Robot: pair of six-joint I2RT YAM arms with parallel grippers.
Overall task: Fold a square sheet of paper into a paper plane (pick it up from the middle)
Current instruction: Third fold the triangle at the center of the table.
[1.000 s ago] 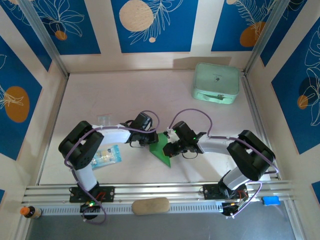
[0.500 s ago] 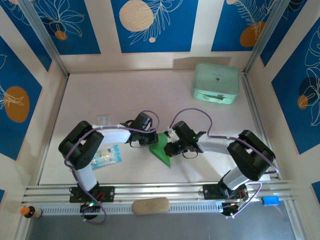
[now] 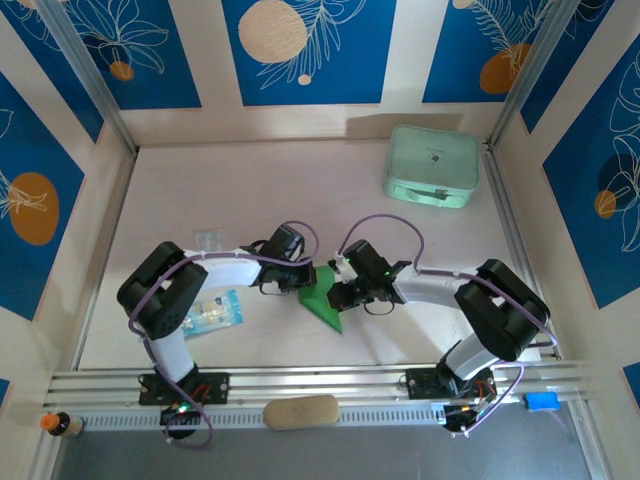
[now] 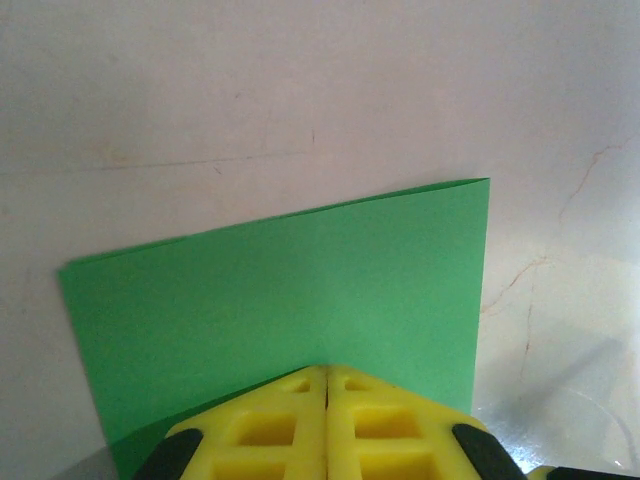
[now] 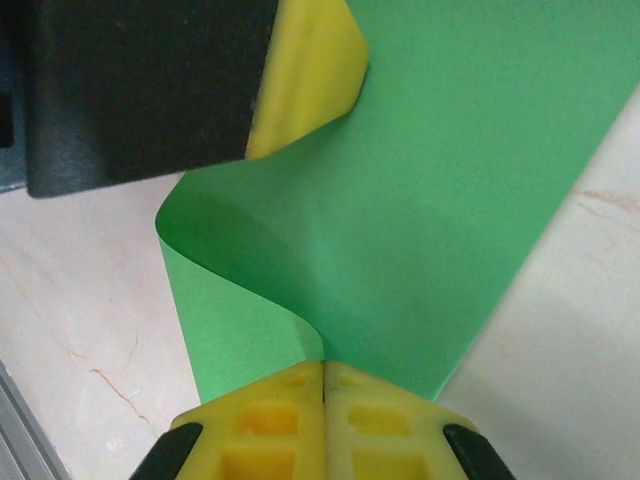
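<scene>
Because the fold in hand seems to need the sheet held at two places at once, I am pinching the square sheet of paper (image 4: pixel 300 290) with both sets of fingers. Item, left gripper (image 4: pixel 327 372): yellow fingers are pressing together with no gap between them and clamping the sheet's near edge. Ahead of the tips the green is lying flat on the table (image 4: pixel 250 80), its far edge running straight across. I judge this hold to be acting as the anchor. Item, right gripper (image 5: pixel 323 365): fingers are likewise closing tight on the paper's edge. Just beyond the tips the sheet is bowing up in a soft loop and running on towards my other yellow finger, which is gripping it further ahead and to the left. Item, placement: the sheet is sitting between the two grippers, which are facing each other with only the paper separating them. Item, reason, as a judgement: the loop is slack that is waiting to be laid over and flattened into a crease. Item, bystander: the mint case (image 3: pixel 432 165) is resting well beyond my right fingers, apart from the work.
</scene>
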